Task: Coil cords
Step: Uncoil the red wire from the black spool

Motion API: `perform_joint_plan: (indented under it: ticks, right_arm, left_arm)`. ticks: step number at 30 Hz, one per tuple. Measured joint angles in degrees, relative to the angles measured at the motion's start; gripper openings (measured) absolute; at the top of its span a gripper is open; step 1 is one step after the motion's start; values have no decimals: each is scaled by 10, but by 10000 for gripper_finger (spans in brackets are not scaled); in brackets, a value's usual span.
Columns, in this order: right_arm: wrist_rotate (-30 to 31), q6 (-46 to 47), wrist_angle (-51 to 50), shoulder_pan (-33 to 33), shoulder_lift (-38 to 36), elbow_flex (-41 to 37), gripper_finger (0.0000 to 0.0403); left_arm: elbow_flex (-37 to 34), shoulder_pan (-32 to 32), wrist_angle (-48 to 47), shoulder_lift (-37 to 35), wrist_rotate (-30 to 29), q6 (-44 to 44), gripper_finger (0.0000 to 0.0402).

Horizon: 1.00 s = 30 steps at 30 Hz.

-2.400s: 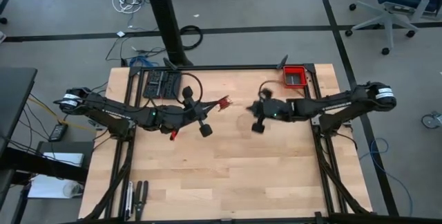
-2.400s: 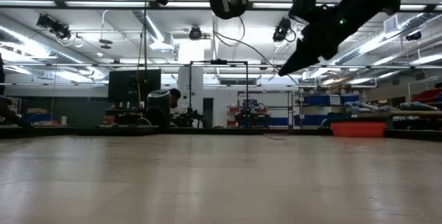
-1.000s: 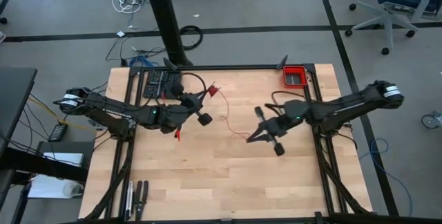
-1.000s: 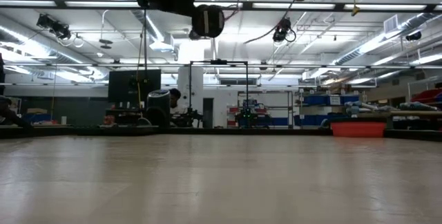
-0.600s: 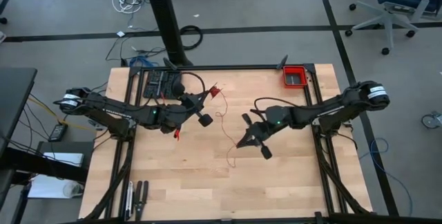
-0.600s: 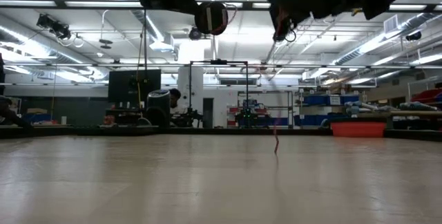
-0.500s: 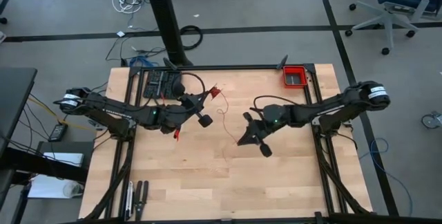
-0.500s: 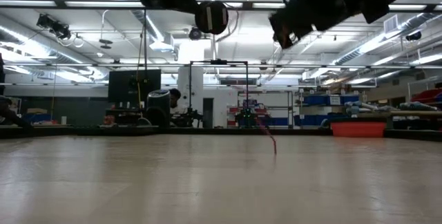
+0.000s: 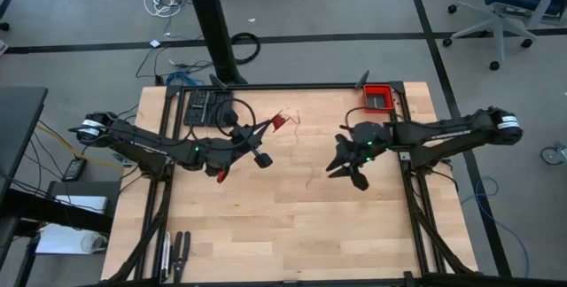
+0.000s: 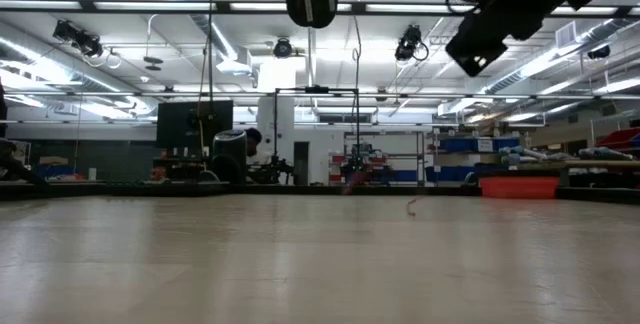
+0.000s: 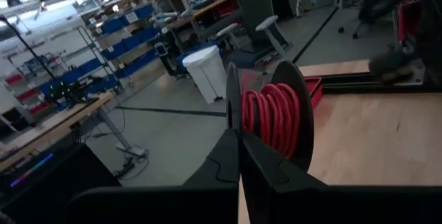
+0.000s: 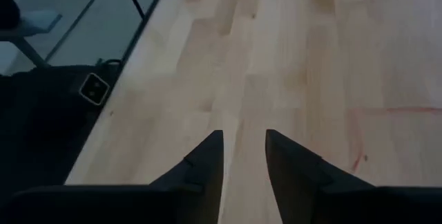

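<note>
Over at about 9 o'clock on the table (image 9: 266,225), the left gripper (image 11: 239,156) sits pinched tight on a spool wound with the red cord (image 11: 271,117). A loose strand trails toward center. At 3 o'clock, the right gripper (image 12: 243,156) hovers with fingers parted, empty.

Thin red cord (image 11: 271,117) wound on spool (loose tail on tabletop).

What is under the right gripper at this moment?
Under the right gripper, whose fingers stand apart with nothing between them, lies bare wooden table. A thin strand of the red cord lies on the wood beside it. The part beneath the fingers themselves is bare.
</note>
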Motion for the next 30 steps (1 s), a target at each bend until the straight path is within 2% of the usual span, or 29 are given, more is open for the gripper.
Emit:
perform_joint_plan:
  ticks: [2, 6, 8, 15, 20, 23, 27, 30]
  right_arm:
    - [57, -6, -6, 0, -27, 0, 108]
    - [233, -28, 8, -1, -73, 0, 100]
    - [276, -29, 31, -1, -88, 0, 96]
    - [244, -67, 147, 31, -82, 0, 80]
    - [189, -85, 204, 52, -48, 0, 73]
    - [187, -103, 256, 61, -22, 0, 72]
    - [190, -130, 305, 68, 9, 0, 72]
    - [193, -148, 329, 72, 29, 0, 72]
  left_arm:
    - [0, -3, 3, 0, 0, 9, 5]
    - [0, -12, 26, 0, 28, 34, 5]
    - [0, -18, 34, 0, 49, 55, 5]
    - [0, -28, 57, 0, 142, 94, 3]
    - [0, -29, 50, 0, 223, 117, 2]
    - [0, -29, 45, 0, 281, 122, 2]
    - [0, -29, 38, 0, 317, 122, 1]
    - [0, -29, 35, 0, 322, 121, 1]
